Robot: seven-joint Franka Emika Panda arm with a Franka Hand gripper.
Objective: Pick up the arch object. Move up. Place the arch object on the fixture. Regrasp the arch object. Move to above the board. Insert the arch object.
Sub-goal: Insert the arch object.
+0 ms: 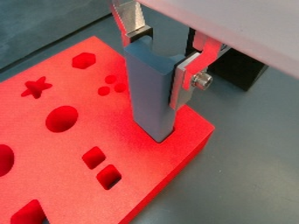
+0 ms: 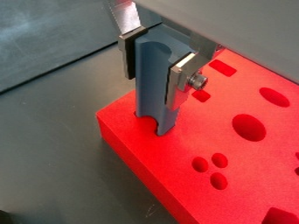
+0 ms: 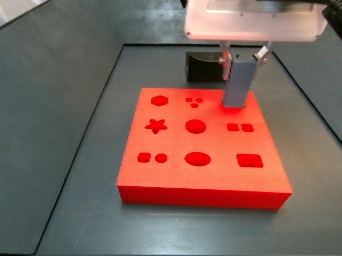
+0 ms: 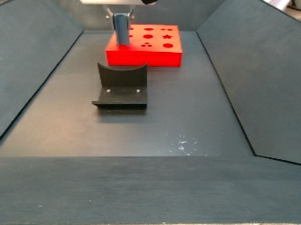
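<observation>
1 arch object upright in tool; notch running down its side, over board

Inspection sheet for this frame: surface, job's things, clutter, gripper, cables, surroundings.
Surface: dark grey floor, small pale specks.
Job's things: pale blue-grey arch object held upright over the bright red board near one edge, notch running down one side; whether it touches, cannot tell. Dark fixture stands apart from the board, nothing on it.
Clutter: nothing seen.
Gripper: gripper above the board, silver fingers clamping the arch object.
Cables: black cable beside the gripper housing.
Surroundings: sloping dark walls.
</observation>
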